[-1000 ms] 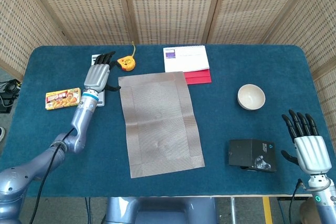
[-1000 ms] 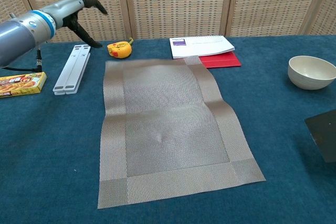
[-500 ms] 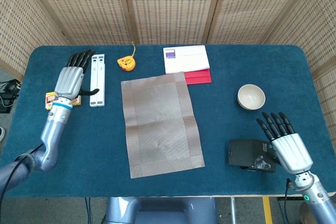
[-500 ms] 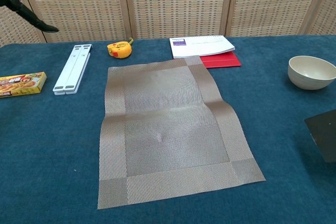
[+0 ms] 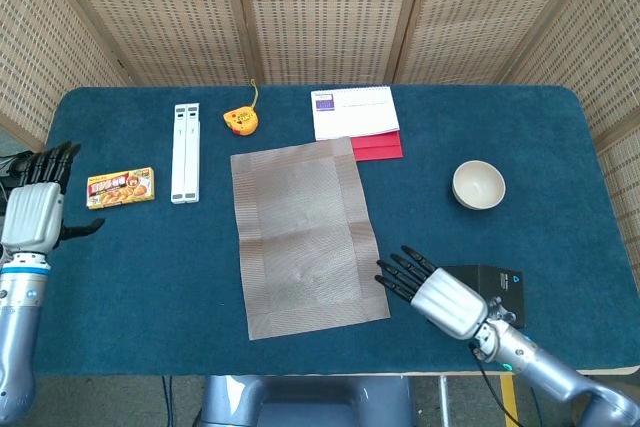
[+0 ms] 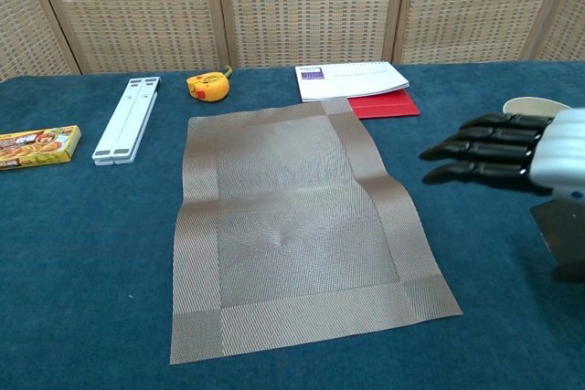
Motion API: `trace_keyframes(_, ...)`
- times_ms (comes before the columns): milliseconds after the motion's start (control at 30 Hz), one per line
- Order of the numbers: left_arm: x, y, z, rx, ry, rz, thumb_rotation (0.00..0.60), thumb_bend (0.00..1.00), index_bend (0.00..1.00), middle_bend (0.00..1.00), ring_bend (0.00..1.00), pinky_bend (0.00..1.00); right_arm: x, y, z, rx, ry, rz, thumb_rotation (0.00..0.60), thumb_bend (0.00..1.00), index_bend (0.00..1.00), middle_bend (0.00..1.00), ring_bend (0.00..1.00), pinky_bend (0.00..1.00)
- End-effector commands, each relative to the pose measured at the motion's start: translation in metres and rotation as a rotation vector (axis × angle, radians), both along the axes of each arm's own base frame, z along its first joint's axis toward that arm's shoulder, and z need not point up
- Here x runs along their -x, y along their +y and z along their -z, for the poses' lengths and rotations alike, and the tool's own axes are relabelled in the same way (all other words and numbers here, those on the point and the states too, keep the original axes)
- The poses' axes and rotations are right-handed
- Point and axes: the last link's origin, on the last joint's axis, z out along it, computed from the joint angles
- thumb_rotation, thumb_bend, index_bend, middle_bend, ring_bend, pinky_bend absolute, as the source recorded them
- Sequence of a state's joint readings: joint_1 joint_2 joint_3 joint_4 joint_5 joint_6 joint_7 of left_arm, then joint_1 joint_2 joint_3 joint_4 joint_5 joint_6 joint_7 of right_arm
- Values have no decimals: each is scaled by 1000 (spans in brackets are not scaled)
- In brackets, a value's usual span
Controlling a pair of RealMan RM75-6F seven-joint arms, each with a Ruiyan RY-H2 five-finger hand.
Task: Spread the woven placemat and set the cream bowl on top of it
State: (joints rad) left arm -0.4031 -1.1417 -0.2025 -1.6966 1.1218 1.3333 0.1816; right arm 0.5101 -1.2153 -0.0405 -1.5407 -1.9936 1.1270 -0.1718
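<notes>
The grey woven placemat (image 5: 305, 233) (image 6: 294, 216) lies spread flat in the middle of the blue table, with a slight ripple along its right side. The cream bowl (image 5: 478, 185) stands upright on the cloth to the right of the mat; in the chest view only its rim (image 6: 528, 106) shows behind my right hand. My right hand (image 5: 436, 295) (image 6: 512, 158) hovers empty near the mat's lower right corner, fingers straight and pointing left. My left hand (image 5: 33, 214) is empty at the table's far left edge, fingers apart, and does not show in the chest view.
A black box (image 5: 493, 289) sits under my right wrist. At the back lie a white notebook (image 5: 353, 111) on a red folder (image 5: 378, 146), a yellow tape measure (image 5: 239, 121) and a white folded stand (image 5: 185, 152). A yellow food box (image 5: 120, 188) lies near my left hand.
My left hand has drawn back from the stand to the table's left edge. My right hand has swung in from the right edge to the mat's lower right corner. The mat stays flat.
</notes>
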Motion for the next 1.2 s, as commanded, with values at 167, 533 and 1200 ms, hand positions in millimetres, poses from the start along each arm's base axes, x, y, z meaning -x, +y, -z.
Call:
trace_keyframes(167,3,-8,6,15,23,12,600,0,0,0,0,0,-6,0,40,-88,54,-69,600,0,120,0,0,0)
trace_keyframes(533,1,-9,12,37,25,15,600,0,0,0,0,0,-20,-13,69,-113,75,-73,600,0,140,0,0,0)
trace_keyframes(1200,3,-6,13,53,34,-1,600,0,0,0,0,0,-22,-26,104,-123,137,-86,600,0,147,0,0,0)
